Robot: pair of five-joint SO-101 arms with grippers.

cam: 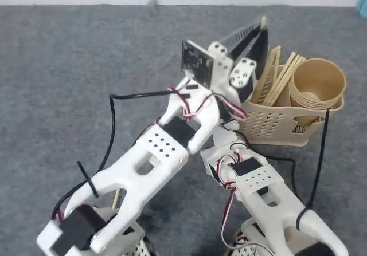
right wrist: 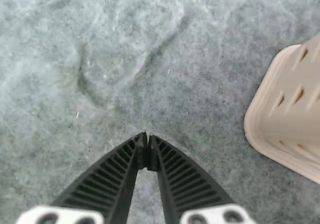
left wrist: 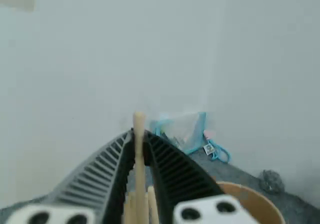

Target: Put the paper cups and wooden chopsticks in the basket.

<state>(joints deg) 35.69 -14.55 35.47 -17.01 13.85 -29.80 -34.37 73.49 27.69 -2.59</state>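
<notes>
Nearest, the right pincer (right wrist: 147,140) hangs over the grey worktop (right wrist: 100,58) just beside a corner of the basket (right wrist: 287,119), its jaws pressed together on nothing. Beyond it, the basket stands on the worktop with a stack of paper cups (cam: 318,84) in one end and several wooden chopsticks (cam: 279,75) leaning just beside the cups. Farthest, above the basket's chopstick end, the left pincer (cam: 259,35) is clamped on one upright chopstick (left wrist: 138,149), whose tip pokes out past the fingertips.

White arms (cam: 143,164), black cables (cam: 112,131), ribbed black jaws
</notes>
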